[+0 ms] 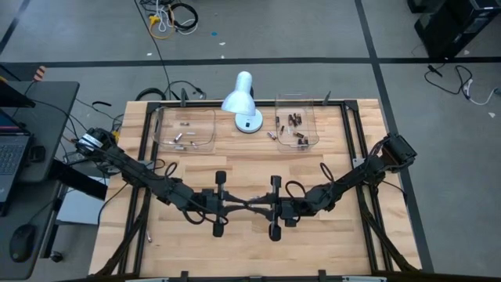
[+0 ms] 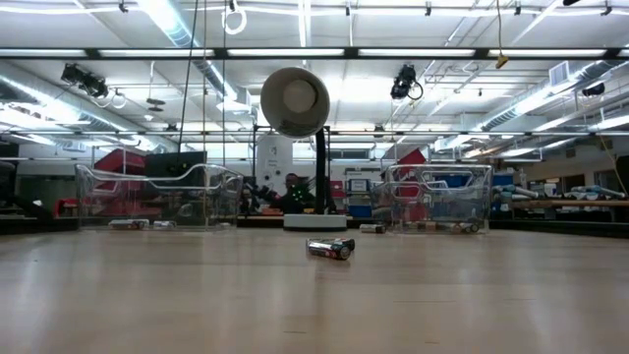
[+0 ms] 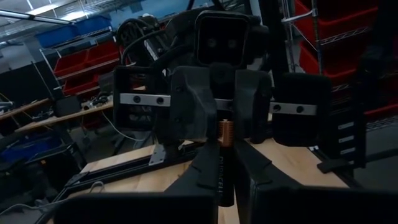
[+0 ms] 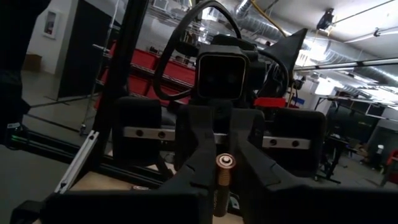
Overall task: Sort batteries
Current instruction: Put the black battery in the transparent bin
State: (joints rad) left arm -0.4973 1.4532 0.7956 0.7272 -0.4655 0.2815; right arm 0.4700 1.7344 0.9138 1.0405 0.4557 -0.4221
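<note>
The left gripper (image 1: 242, 205) is clamping a battery (image 3: 224, 163) as the right gripper (image 1: 254, 206) is narrowing onto its copper end. Batteries are lying in both trays (image 1: 210, 141); two are waiting outside.

Light: bright ceiling strips (image 2: 295, 51) overhead in the low view, glaring.
Surface (image 2: 314, 305): evenly lit, soft sheen.
Wrist views: dim; near fingers (image 3: 205, 174) dark, blurred.
</note>
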